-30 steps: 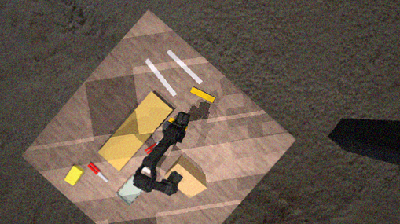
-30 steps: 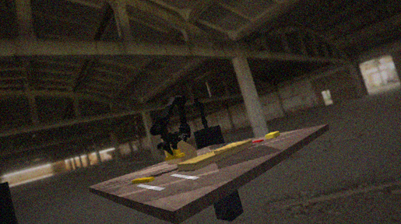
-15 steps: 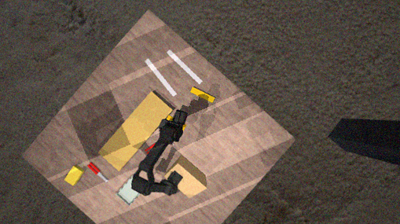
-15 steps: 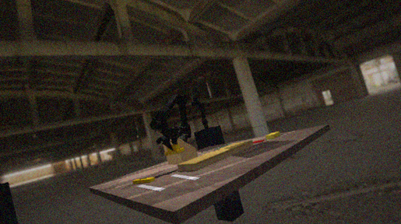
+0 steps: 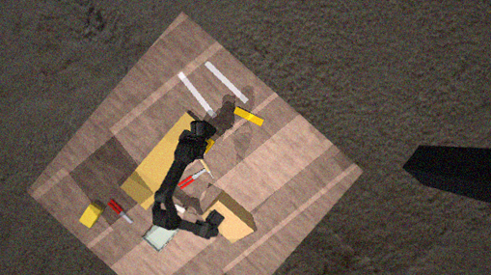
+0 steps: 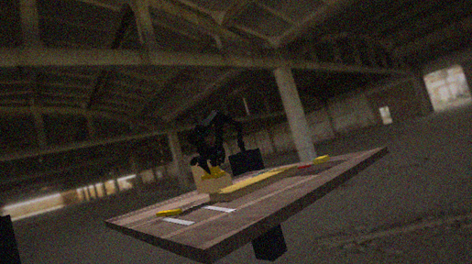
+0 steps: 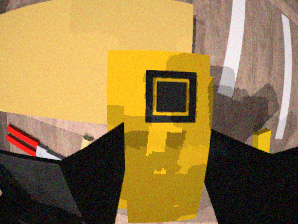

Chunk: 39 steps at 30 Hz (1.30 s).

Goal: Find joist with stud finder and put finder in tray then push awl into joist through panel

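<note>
My gripper (image 7: 160, 128) (image 6: 214, 166) is shut on the yellow stud finder (image 7: 130, 85) (image 6: 216, 172) (image 5: 210, 146), whose black square display faces the wrist camera. It holds it raised, beside the near right end of the long tan floor panel (image 5: 161, 157) (image 7: 65, 55) (image 6: 257, 181); in the wrist view it overlaps the panel's edge. The awl (image 5: 205, 165), with a tan handle and thin metal tip, lies beside the panel; only a bit of its handle (image 7: 87, 142) shows in the wrist view. A pale grey-green square (image 5: 159, 237) lies near the arm's base; I cannot tell whether it is the tray.
A red-handled tool (image 5: 194, 177) (image 7: 23, 137) lies near the awl, another red tool (image 5: 114, 207) beyond the panel. A tan block (image 5: 234, 222) stands by the arm's base. Two white strips (image 5: 195, 92) (image 5: 226, 82), a yellow bar (image 5: 249, 115) and a yellow block (image 5: 90, 215) lie around.
</note>
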Each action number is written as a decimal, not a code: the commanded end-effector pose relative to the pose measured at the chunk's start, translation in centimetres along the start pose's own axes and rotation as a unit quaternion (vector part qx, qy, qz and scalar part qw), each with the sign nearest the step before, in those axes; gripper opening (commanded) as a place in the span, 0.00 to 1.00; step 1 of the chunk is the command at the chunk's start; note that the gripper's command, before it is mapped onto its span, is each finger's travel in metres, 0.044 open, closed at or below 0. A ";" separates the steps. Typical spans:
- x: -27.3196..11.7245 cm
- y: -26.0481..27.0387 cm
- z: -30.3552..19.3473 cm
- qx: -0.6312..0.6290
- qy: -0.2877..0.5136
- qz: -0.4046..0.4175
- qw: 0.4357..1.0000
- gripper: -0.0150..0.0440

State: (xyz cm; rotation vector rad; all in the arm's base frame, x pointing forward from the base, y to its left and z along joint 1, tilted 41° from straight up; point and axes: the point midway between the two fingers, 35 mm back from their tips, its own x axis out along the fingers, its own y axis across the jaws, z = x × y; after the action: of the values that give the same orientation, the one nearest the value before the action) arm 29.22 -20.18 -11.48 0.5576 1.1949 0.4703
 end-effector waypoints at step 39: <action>6.9 1.0 5.2 0.039 -0.013 -0.004 0.999 0.25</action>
State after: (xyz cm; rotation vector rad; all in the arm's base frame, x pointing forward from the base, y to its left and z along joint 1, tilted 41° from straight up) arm 36.15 -16.27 -14.15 0.6162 1.2016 0.4149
